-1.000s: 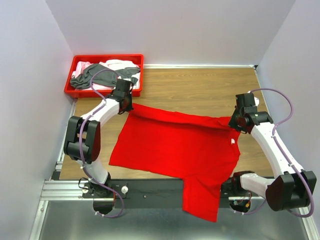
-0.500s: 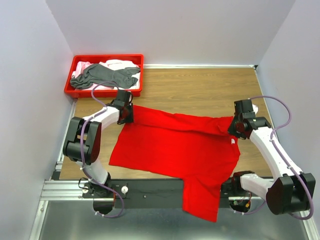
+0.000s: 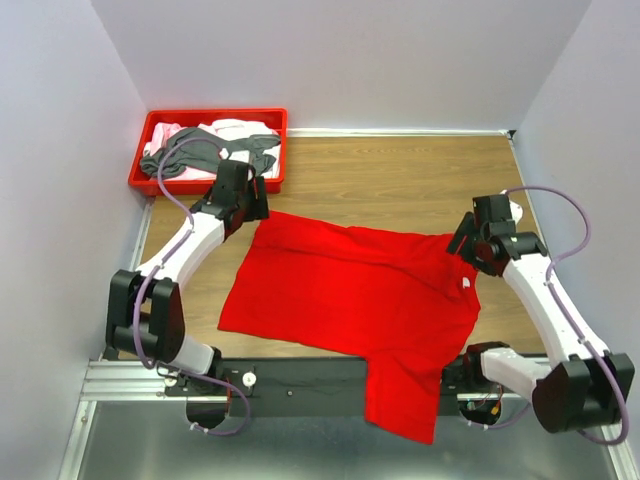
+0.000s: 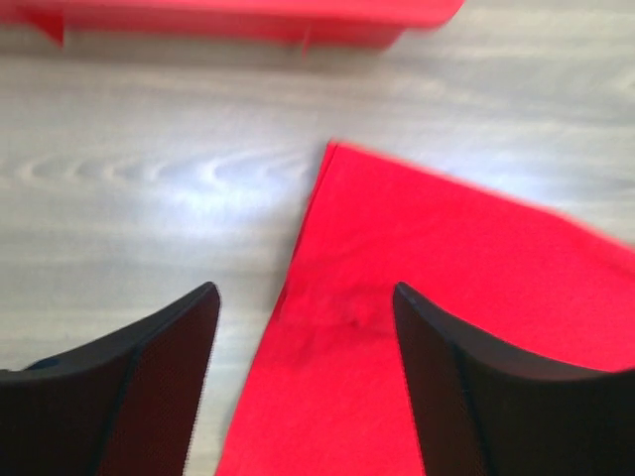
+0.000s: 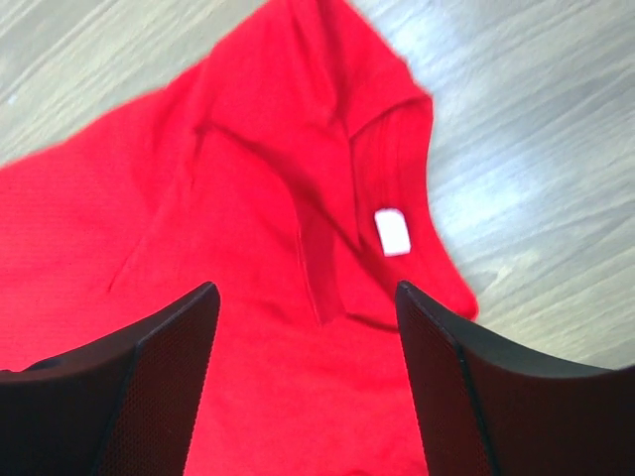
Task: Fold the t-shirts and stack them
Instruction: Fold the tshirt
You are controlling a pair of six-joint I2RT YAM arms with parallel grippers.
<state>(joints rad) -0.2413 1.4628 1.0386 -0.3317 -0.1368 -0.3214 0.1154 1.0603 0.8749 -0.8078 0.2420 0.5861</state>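
Both claws, shut on the far edge of the red shirt (image 3: 350,300) a second earlier, now stand wide and hold nothing. The left claw (image 3: 256,208) hovers over the shirt's far left corner, just in front of the red tray (image 3: 200,113). The right claw (image 3: 462,243) hovers over the collar end, near the right edge of the worktop (image 3: 400,170).

The shirt lies spread on its side across the middle of the worktop, released and no longer lifted. Its white neck label (image 5: 393,231) faces up at the right. One part hangs over the near edge. Judging from this, the spreading step looks finished and the first fold is not yet made. A grey shirt (image 3: 200,152) and a pale pink shirt (image 3: 235,128) wait in the tray at the far left corner.

Several things are hard to make out:
- The left wrist view is blurred. It shows only the shirt corner between the left claw's (image 4: 303,290) fingers and a strip of tray.
- From above, a crease runs along the shirt's far edge, and I cannot tell whether the cloth is doubled over there.
- The right wrist view shows wrinkles beside the collar under the right claw (image 5: 306,288).
- I cannot tell whether the hanging part is a sleeve.
- The tray's shirts are tangled and crossed by the left arm's cable, so their number is unclear
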